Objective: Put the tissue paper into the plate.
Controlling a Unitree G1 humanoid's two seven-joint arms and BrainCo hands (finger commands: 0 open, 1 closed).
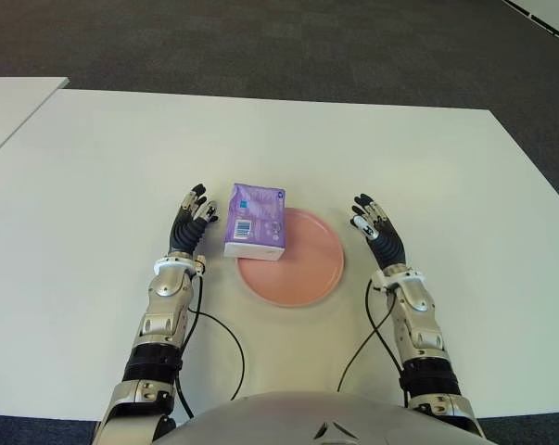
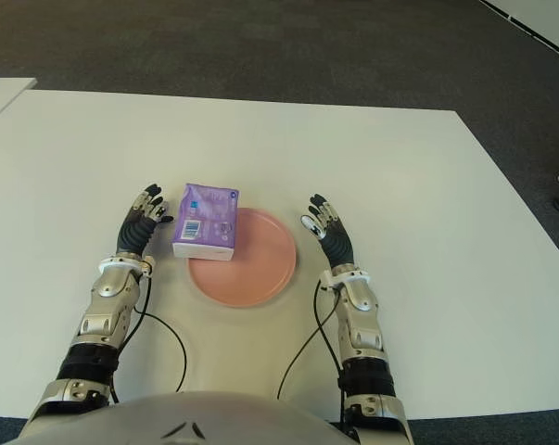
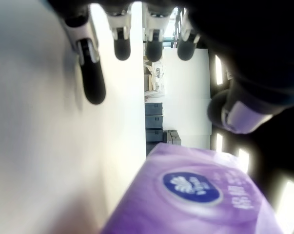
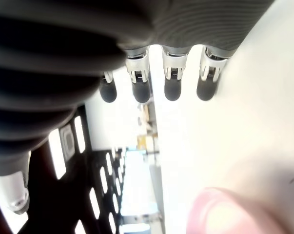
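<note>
White table (image 1: 94,185): tissue pack (image 1: 255,221) just beside left hand (image 1: 190,221).

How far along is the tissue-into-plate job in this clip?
Mostly done, by the look of it: the purple tissue pack lies on the left part of the pink plate, its far end overhanging the rim. Nothing is in hand: the left hand shows open just left of the pack, and the right hand open to the right of the plate. At most, centring the pack remains.

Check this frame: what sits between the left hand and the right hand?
The tissue pack, overlapping the pink plate, lies between left hand and right hand in both eye views.
</note>
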